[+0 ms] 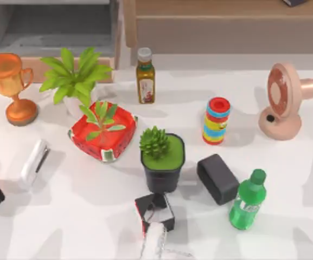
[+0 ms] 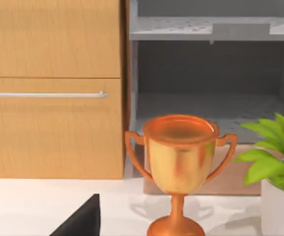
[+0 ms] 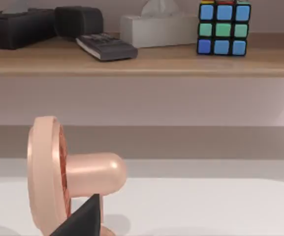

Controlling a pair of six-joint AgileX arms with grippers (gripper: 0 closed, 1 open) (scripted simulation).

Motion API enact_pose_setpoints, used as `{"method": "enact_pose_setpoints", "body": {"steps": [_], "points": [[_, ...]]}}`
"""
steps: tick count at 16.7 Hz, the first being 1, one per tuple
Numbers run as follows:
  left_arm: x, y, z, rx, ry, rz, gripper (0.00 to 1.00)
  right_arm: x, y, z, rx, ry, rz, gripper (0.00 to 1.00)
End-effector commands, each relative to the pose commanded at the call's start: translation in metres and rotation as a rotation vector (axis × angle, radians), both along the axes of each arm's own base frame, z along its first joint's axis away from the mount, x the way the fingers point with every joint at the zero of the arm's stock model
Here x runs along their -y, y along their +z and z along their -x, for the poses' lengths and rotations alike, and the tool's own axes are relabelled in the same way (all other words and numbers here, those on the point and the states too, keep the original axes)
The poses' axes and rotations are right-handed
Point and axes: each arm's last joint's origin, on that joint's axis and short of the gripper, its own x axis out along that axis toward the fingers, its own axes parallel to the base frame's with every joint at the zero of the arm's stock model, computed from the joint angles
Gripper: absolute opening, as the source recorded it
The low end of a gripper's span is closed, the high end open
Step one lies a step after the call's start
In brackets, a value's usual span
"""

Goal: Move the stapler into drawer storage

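The white table [image 1: 91, 216] carries mottled shadows. At its far left edge, the drawer storage [image 1: 53, 27] stands open, with grey walls and a tan frame. The slim white stapler [image 1: 34, 162] lies on the table's left side, beside the glossy copper trophy [image 1: 7, 81]. Finger state of both grippers: cannot tell.

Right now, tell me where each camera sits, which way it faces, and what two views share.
Top view: above the table, looking down on the stapler at the left and the drawer storage beyond; a dark arm part at the left edge.
Left wrist view: low on the left arm, facing the trophy and drawer storage; a dark own part at the frame's edge.
Right wrist view: low, facing the pink fan and shelf.
Shared: trophy and fan also appear from above.
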Motion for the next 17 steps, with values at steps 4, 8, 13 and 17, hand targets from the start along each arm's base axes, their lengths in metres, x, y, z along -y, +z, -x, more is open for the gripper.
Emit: {"method": "enact_pose_setpoints", "body": {"steps": [4, 8, 13, 17], "points": [[-0.001, 0.003, -0.001, -0.005, 0.004, -0.015, 1.0, 0.0, 0.0, 0.0, 0.0, 0.0, 0.0, 1.0], [-0.005, 0.02, -0.011, -0.027, 0.024, -0.112, 1.0, 0.0, 0.0, 0.0, 0.0, 0.0, 0.0, 1.0], [-0.018, 0.056, -0.048, -0.058, 0.054, -0.341, 1.0, 0.0, 0.0, 0.0, 0.0, 0.0, 0.0, 1.0], [-0.04, 0.077, -0.104, -0.075, 0.064, -0.591, 1.0, 0.0, 0.0, 0.0, 0.0, 0.0, 0.0, 1.0]]}}
